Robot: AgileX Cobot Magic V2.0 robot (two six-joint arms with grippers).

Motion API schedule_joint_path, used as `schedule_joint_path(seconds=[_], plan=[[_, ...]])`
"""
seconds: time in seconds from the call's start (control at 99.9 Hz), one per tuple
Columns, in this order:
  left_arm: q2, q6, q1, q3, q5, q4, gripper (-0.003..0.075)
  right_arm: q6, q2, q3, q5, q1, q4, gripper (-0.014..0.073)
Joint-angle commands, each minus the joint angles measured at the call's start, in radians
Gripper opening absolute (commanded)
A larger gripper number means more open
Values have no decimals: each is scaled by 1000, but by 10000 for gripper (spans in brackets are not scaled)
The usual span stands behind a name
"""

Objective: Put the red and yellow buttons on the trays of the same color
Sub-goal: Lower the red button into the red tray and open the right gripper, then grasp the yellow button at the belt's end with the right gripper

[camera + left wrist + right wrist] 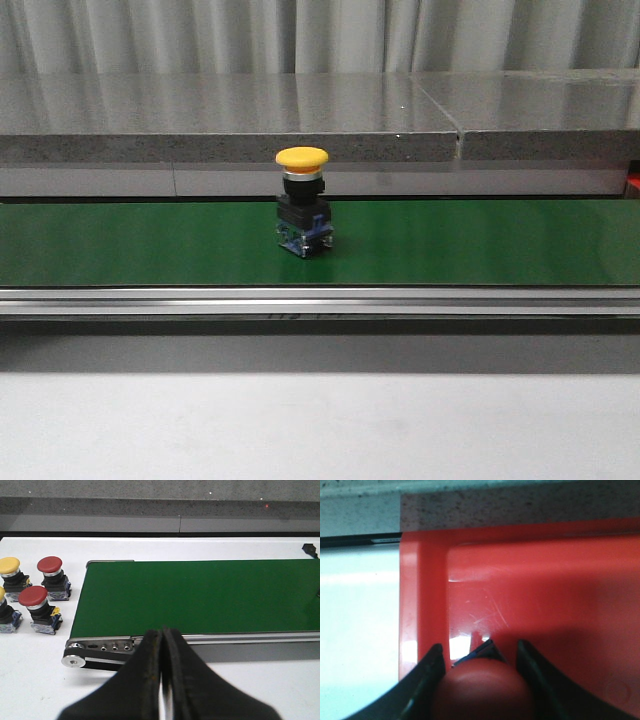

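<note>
Item: red button (482, 687), domed cap, between the fingers of the right gripper (480, 680), which stand either side of it and appear to pinch it; actual contact at the pads is hidden by the cap. Location: over the near left corner of the red tray (545, 595), close to its raised rim; whether the base touches the tray floor cannot be told.

Item: yellow button (302, 200), upright on the green conveyor belt (480, 240), mid-belt, unattended.

Items: two further red buttons (50, 575) (35, 605) and a yellow one (10, 570), with a second yellow cap cut by the frame edge, standing in a cluster on the white table (40, 680) just beside the belt's end roller.

Item: left gripper (161, 645), jaws pressed together, holding nothing, hovering before the belt's near edge.

No yellow tray is in view.

Risks, judged:
- Release so near the rim may leave the red button's base on the wall, so it tips or rolls out onto the table
- A top-heavy button dropped from height may topple on the glossy tray floor
- The yellow button on the belt may travel past reach if the belt runs, since the left jaws are not yet spread to receive it
- A closed-jaw approach would knock it over
</note>
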Motion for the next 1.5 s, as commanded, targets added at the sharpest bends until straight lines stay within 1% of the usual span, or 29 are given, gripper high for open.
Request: schedule_joint_path(seconds=[0.0, 0.07, 0.1, 0.14, 0.19, 0.36, 0.551, 0.701, 0.961, 1.091, 1.242, 1.492], plan=[[8, -9, -9, -27, -69, -13, -19, -12, -69, -37, -40, -5, 10, 440], [8, -9, -9, -27, -69, -13, -19, -12, -71, -47, -38, -5, 10, 570], [8, -9, -9, -27, -69, -13, -19, -12, -71, -54, -31, -5, 10, 607], [8, -9, -9, -27, -69, -13, -19, -12, -72, -67, -14, -5, 10, 646], [8, -9, -9, -27, -69, -13, -19, -12, -76, -88, 11, -5, 10, 666], [8, -9, -9, -27, -69, -13, -19, -12, -116, -143, 54, -5, 28, 665], [8, -9, -9, -27, -69, -13, -19, -12, -234, -146, 86, 4, 47, 665], [8, -9, -9, -27, -69, -13, -19, -13, -320, -144, 167, 21, 48, 665], [8, -9, -9, -27, -69, -13, -19, -21, -437, -143, 352, 106, 58, 665], [8, -9, -9, -27, -69, -13, -19, -21, -479, -134, 412, 157, 61, 665], [8, -9, -9, -27, -69, -13, -19, -21, -556, -25, 402, 210, 62, 665], [8, -9, -9, -27, -69, -13, -19, -60, -726, 302, 280, 286, 62, 665]])
